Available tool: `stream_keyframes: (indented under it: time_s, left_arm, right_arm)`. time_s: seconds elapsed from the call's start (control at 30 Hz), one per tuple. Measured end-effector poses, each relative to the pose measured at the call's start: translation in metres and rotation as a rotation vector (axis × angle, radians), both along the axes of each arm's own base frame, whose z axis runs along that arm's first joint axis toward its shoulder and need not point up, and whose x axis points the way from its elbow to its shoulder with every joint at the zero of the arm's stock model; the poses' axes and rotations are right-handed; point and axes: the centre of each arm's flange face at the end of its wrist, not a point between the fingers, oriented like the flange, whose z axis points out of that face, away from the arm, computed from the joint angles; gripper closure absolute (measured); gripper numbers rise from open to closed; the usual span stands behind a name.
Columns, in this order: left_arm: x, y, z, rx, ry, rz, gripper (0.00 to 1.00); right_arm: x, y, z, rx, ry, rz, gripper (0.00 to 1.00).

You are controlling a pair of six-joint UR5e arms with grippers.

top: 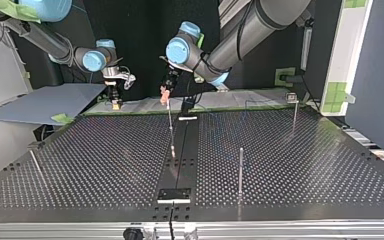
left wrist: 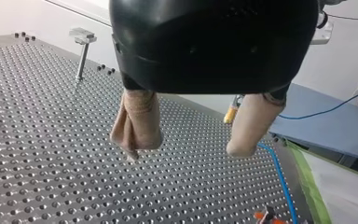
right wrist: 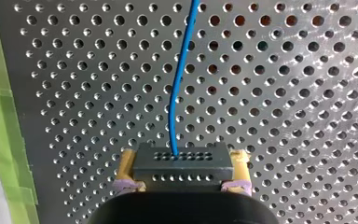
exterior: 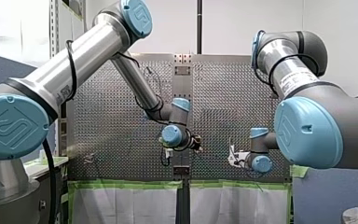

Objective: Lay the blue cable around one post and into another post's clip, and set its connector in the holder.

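In the right wrist view my right gripper (right wrist: 182,181) is shut with its yellow pads on a dark connector block (right wrist: 182,161). The blue cable (right wrist: 176,79) runs from the block straight ahead over the perforated table (right wrist: 284,93). My left gripper (left wrist: 189,148) stands open just above the table, its beige pads (left wrist: 137,126) holding nothing. The blue cable (left wrist: 279,175) lies beside it, apart from the fingers. A clip-topped post (left wrist: 81,51) stands further off. In the top view my right gripper (top: 114,97) is at the far left and my left gripper (top: 166,95) near the middle.
Thin posts (top: 240,170) stand on the table, one with a clip (top: 293,105) at the far right. A black plate (top: 174,195) sits at the near edge in the top view. Green tape (right wrist: 0,116) lines the table's edge. A grey sheet (top: 45,102) lies beyond it.
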Motion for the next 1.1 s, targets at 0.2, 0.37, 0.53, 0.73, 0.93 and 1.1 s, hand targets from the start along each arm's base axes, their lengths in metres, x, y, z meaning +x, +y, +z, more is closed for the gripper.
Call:
stream_keyframes:
  time_s: [0.2, 0.37, 0.53, 0.73, 0.93, 1.1]
  left_arm:
    - [0.001, 0.004, 0.0, 0.008, 0.0, 0.035, 0.0]
    - [0.002, 0.009, -0.001, 0.021, 0.004, 0.083, 0.0]
    - [0.003, 0.013, 0.0, 0.034, 0.0, 0.126, 0.0]
    - [0.002, 0.013, 0.0, 0.037, -0.001, 0.138, 0.0]
    - [0.002, 0.013, 0.0, 0.036, -0.001, 0.137, 0.0]
    - [0.001, 0.013, -0.001, 0.035, 0.0, 0.136, 0.0]
  right_arm:
    - [0.0, 0.0, 0.0, 0.0, -0.001, -0.001, 1.0]
    - [-0.001, 0.0, 0.0, 0.0, -0.001, -0.001, 1.0]
    - [-0.001, 0.0, 0.0, 0.0, -0.001, -0.001, 1.0]
    - [-0.001, 0.0, 0.0, 0.001, 0.0, -0.001, 1.0]
    - [-0.001, 0.0, 0.0, 0.001, 0.001, -0.001, 1.0]
    - [-0.001, 0.0, -0.001, 0.002, 0.001, -0.001, 1.0]
